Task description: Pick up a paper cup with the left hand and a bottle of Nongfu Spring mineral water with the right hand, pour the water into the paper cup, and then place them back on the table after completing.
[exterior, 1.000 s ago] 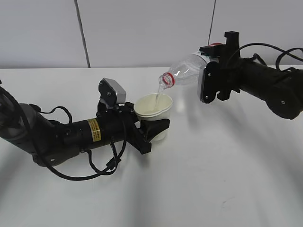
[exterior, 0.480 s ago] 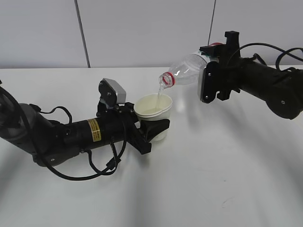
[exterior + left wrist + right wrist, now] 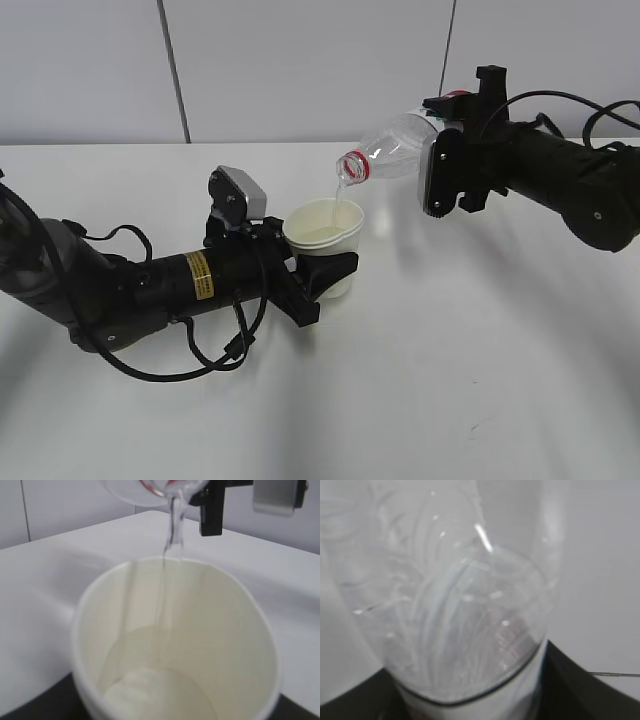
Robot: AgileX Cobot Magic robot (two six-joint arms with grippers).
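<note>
The left pincer (image 3: 325, 272) is closed around the lower body of the paper cup (image 3: 325, 240), its black fingers (image 3: 335, 270) pressing both sides, so the jaws stand about half apart at the cup's width. The cup is upright, held near the middle of the white counter (image 3: 450, 360); whether its base touches the surface I cannot tell.

The right pincer (image 3: 448, 170) grips the Nongfu Spring bottle (image 3: 395, 148) around its lower body, the jaws likewise spread to the bottle's girth. The bottle is tilted with its neck pointing down to the left, the red ring at its open mouth (image 3: 352, 167) just above the cup's far rim and not touching it.

A thin stream of water (image 3: 337, 200) falls from the mouth into the cup. In the left wrist view the stream (image 3: 174, 525) meets the inner wall, and clear liquid pools in the bottom of the cup (image 3: 170, 645) (still well below the rim). The right wrist view shows only the blurred clear bottle (image 3: 455, 605), close up.
</note>
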